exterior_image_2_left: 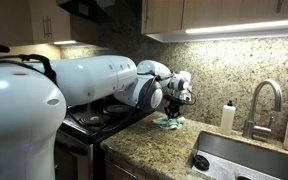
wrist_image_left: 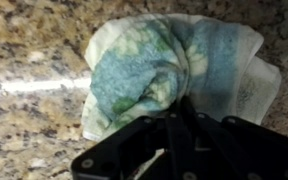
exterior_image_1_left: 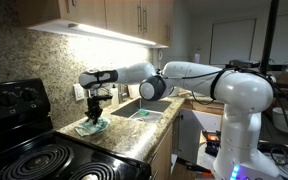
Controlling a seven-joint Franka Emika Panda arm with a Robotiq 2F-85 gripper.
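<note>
gripper [wrist_image_left: 180, 118] — pinching | cloth [wrist_image_left: 164, 70] — crumpled, blue-green | counter [wrist_image_left: 34, 110] speckled granite

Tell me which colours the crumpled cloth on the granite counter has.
Teal-blue and off-white, in patches; the cloth shows best in the wrist view.

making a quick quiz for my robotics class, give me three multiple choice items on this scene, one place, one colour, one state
1. Where is the crumpled cloth? A in the sink B on the granite counter C on the stove
2. The cloth's colours? A blue-green and white B red C black
3. The pincer is? A wide open above it B holding a bottle C shut on the cloth
Key: 1 B, it lies on speckled stone; 2 A, clear in the wrist view; 3 C, fingers meet in bunched fabric.
</note>
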